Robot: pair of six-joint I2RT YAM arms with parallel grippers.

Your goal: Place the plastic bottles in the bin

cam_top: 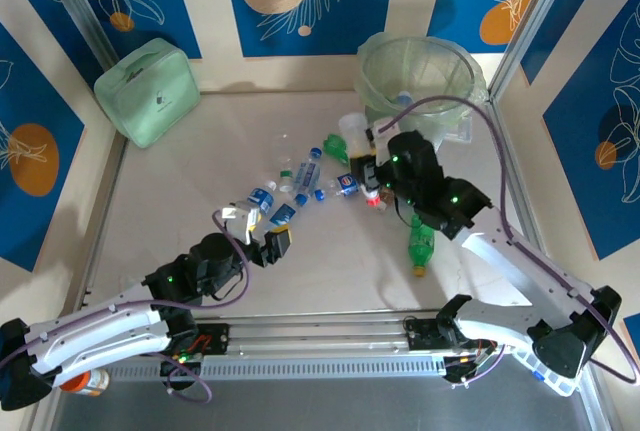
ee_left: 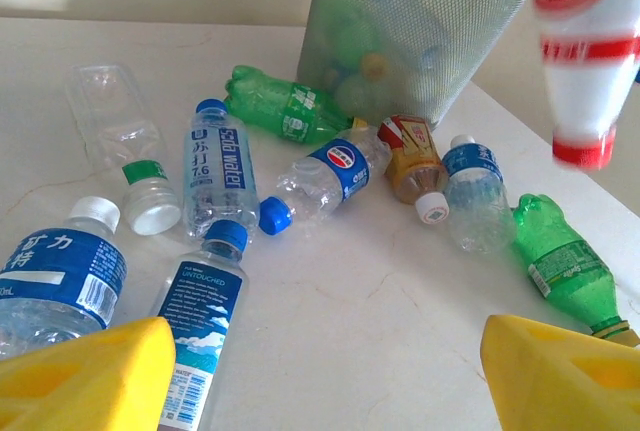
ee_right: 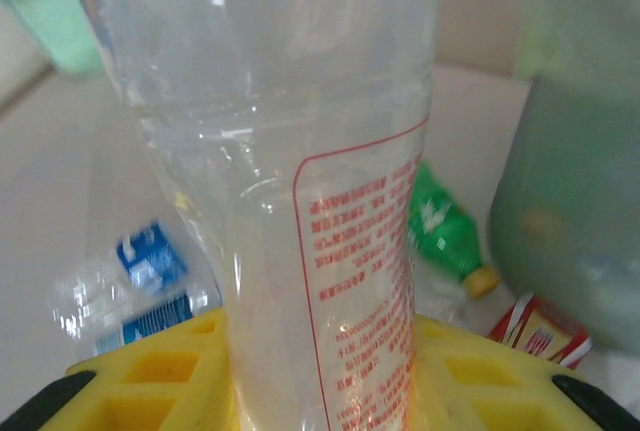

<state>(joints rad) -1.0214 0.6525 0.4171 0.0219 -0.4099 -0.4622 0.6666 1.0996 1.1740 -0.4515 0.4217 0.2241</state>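
Observation:
My right gripper (ee_right: pixel 325 361) is shut on a clear plastic bottle with red print (ee_right: pixel 330 201), which hangs cap down between the yellow fingers (ee_right: pixel 150 371). The same red-and-white bottle (ee_left: pixel 585 41) hangs cap down beside the bin (ee_left: pixel 420 21) in the left wrist view. From above, the right gripper (cam_top: pixel 372 177) is just in front of the pale-green bin (cam_top: pixel 420 76). My left gripper (ee_left: pixel 325 381) is open over bare table, with a blue-labelled bottle (ee_left: pixel 200 326) beside its left finger (ee_left: pixel 90 376). Several more bottles (ee_left: pixel 335 166) lie between it and the bin.
A green bottle (cam_top: pixel 421 241) lies by the right arm, and another green one (ee_left: pixel 565 266) rests at the back of the pile. A mint-green case (cam_top: pixel 150 91) stands at the back left. An orange-capped jar (cam_top: pixel 85 383) sits by the left arm's base. Metal frame posts edge the table.

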